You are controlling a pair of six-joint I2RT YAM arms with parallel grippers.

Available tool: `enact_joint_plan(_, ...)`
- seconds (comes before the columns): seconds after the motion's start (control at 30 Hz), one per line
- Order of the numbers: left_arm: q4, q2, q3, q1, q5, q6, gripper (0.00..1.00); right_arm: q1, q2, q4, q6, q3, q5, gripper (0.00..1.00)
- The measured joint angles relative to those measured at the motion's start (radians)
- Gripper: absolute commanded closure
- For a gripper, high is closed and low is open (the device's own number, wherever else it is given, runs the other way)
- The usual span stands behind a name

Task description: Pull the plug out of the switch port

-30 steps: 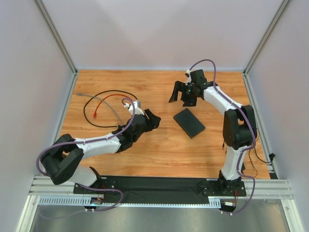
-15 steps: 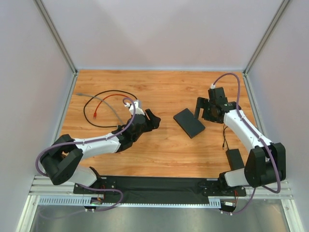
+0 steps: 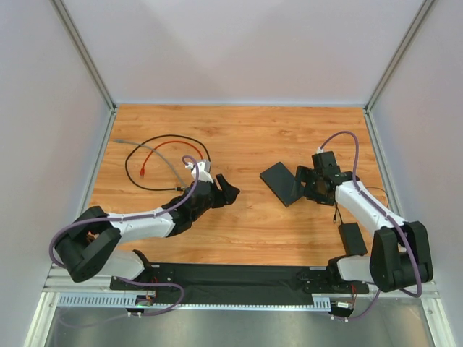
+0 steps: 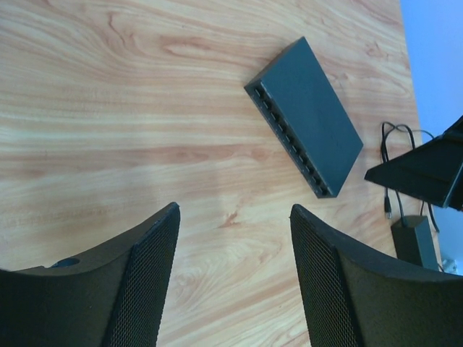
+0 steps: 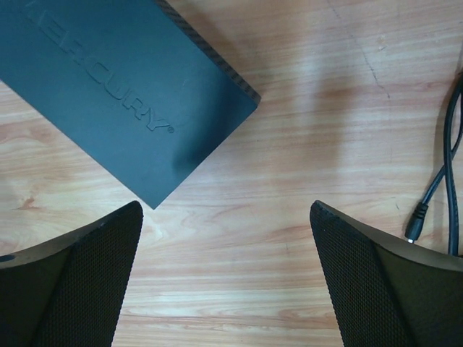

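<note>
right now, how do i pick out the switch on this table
On the wooden table, look right of centre, just left of the right gripper. The switch lies flat there: a thin matte-black slab with a row of ports along one long edge. The black power brick nearer the arm bases is smaller and trails a thin cord.

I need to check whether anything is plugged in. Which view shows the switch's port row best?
The left wrist view: the switch turns its port row toward that camera. The top external view shows only a flat black slab; the right wrist view shows its lettered top and one corner.
</note>
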Motion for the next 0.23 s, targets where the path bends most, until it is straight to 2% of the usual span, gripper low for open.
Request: enact_joint_plan(0.23, 0.099, -0.002, -0.064, 0.000, 0.044, -0.001, 0.27, 0.000, -0.014, 0.084, 0.000, -0.053, -0.080, 0.00)
